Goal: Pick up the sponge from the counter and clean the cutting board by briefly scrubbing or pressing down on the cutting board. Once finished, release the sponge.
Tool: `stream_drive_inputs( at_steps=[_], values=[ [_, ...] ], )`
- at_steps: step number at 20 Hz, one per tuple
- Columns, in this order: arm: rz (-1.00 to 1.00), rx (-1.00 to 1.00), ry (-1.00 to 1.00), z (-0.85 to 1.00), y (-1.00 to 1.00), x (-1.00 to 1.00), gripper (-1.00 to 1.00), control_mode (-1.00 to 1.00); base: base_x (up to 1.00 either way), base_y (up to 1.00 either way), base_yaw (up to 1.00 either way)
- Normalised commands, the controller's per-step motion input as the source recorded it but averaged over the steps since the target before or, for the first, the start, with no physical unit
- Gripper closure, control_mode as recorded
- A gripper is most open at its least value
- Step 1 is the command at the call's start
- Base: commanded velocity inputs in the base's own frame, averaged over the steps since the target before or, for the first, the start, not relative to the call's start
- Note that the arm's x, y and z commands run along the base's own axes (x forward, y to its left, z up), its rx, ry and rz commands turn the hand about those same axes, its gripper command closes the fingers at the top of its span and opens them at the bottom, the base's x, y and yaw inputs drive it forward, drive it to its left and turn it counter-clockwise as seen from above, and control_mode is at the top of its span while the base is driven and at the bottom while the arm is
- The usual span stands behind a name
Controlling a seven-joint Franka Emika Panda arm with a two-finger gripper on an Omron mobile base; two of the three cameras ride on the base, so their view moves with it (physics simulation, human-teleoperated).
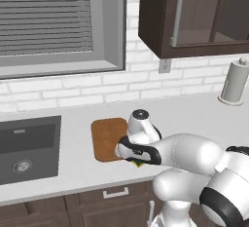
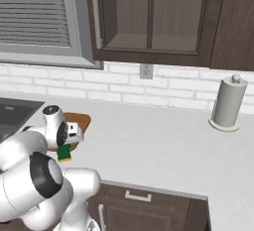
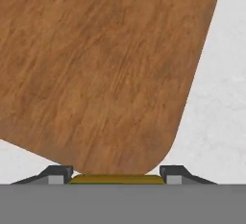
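Hand view has the claw (image 3: pixel 117 176) pinching the sponge (image 3: pixel 116 179), a yellow strip showing between the two fingertips, with the cutting board (image 3: pixel 96 69) right below and one rounded corner of it in shot. From the left base view the sponge (image 1: pixel 138 163) hangs by the board's (image 1: pixel 107 138) near right corner, about over the edge where board meets counter (image 1: pixel 194 114). I can't tell if it's touching the wood yet. So my read: pickup is done, we're at the scrubbing step. Next move probably needs a nudge further over the board, press down, short rub, then let the sponge go.
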Motion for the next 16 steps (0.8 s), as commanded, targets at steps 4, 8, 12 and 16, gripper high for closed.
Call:
stream_drive_inputs(
  at_steps=[4, 8, 12, 16],
  values=[
    [0.0, 0.0, -0.02, 0.21, 0.19, 0.34, 1.0, -1.0, 0.0, 0.0, 0.0],
    [0.0, 0.0, -0.04, 0.21, 0.13, 0.34, 1.0, -1.0, 0.0, 0.0, 0.0],
    [0.0, 0.0, -0.07, 0.03, 0.09, 0.15, 1.0, -1.0, 0.0, 0.0, 0.0],
    [0.0, 0.0, -0.17, 0.0, 0.0, -0.02, 1.0, -1.0, 0.0, 0.0, 0.0]
  ],
)
